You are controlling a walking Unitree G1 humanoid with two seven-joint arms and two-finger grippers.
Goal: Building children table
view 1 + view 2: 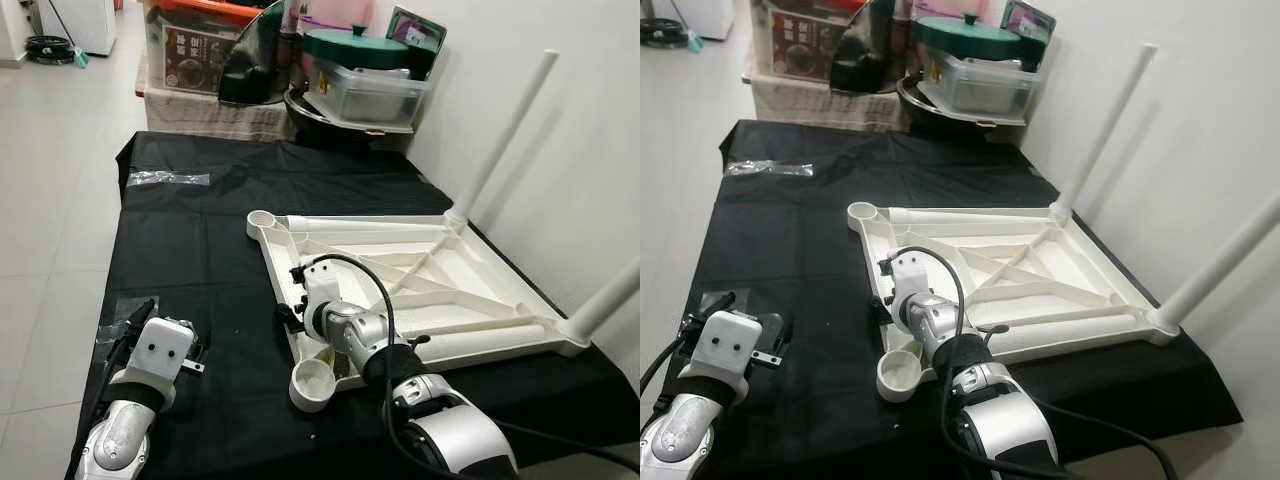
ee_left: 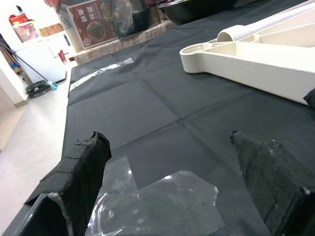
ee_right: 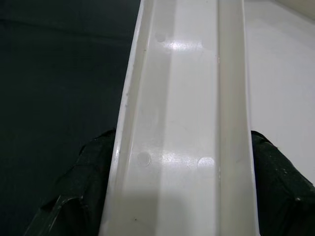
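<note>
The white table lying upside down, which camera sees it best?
The left eye view: the whole upside-down table shows there, with two legs standing up and two empty corner sockets. The right eye view shows nearly the same. The left wrist view catches one corner; the right wrist view, a close-up of its edge.

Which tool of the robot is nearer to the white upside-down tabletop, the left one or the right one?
The right tool: its fingers straddle the left rim of the tabletop. The left tool hovers apart over the black cloth, above some clear tape.
</note>
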